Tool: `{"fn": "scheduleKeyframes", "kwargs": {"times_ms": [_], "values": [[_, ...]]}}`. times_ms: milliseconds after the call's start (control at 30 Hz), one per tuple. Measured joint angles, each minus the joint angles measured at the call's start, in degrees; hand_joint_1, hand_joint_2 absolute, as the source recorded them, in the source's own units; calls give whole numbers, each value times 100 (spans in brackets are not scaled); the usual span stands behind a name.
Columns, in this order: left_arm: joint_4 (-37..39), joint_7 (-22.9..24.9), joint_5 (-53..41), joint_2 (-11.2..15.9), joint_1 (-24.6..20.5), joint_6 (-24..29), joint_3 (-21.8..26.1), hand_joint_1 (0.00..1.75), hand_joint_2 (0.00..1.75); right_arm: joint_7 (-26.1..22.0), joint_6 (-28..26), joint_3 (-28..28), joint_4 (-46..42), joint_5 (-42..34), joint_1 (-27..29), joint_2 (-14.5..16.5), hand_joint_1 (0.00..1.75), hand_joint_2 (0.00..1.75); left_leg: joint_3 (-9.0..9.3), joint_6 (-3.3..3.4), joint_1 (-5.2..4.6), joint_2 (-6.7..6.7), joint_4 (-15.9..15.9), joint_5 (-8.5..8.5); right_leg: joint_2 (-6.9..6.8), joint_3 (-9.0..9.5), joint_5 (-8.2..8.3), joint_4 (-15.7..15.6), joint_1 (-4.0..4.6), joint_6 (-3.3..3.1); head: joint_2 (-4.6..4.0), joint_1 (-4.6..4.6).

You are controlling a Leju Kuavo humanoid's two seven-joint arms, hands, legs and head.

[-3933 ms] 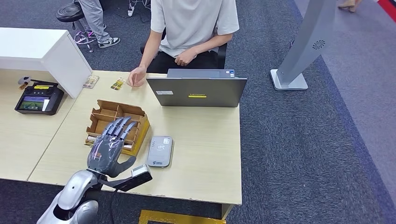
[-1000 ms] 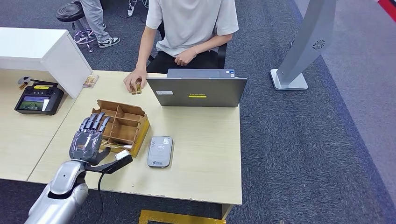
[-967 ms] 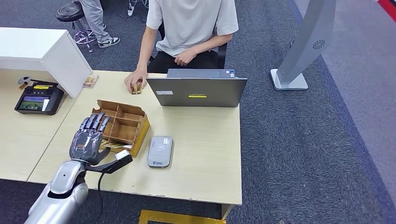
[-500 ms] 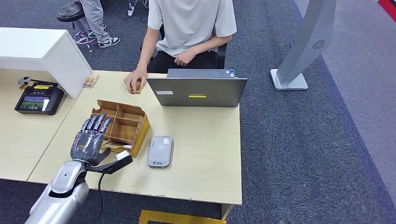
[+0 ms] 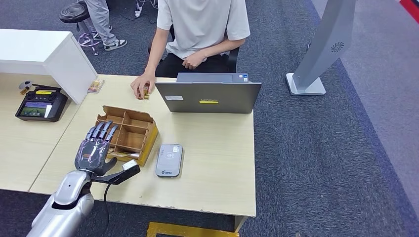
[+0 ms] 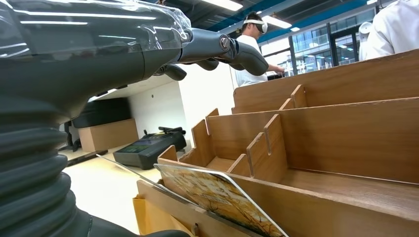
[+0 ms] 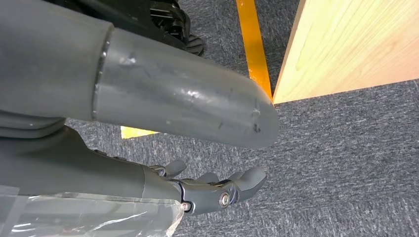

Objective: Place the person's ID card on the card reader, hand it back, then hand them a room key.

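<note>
person's head [image 5: 202, 2] cut off, held item [image 5: 145, 91] too small

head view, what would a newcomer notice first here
The left hand, fingers spread, hovers at the near left corner of the wooden organizer, with the card reader just to its right. Across the table, a seated person's hand rests on a small card beside the laptop.

One laptop [image 5: 208, 97], one card reader [image 5: 169, 160], one organizer [image 5: 126, 133].
</note>
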Motion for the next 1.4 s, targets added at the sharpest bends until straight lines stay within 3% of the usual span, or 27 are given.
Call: {"fn": "scheduleKeyframes", "kwargs": {"times_ms": [833, 1400], "values": [[-327, -406, 122, 5, 149, 126, -50, 0, 175, -24, 27, 14, 0, -53, -11, 0, 0, 0, 0, 0, 0, 0, 0, 0, 0, 0, 0, 0, 0, 0, 0, 0], [-535, -432, 164, 22, 235, 138, -91, 0, 175, -22, 24, 14, 2, -68, -14, 0, 0, 0, 0, 0, 0, 0, 0, 0, 0, 0, 0, 0, 0, 0, 0, 0]]}}
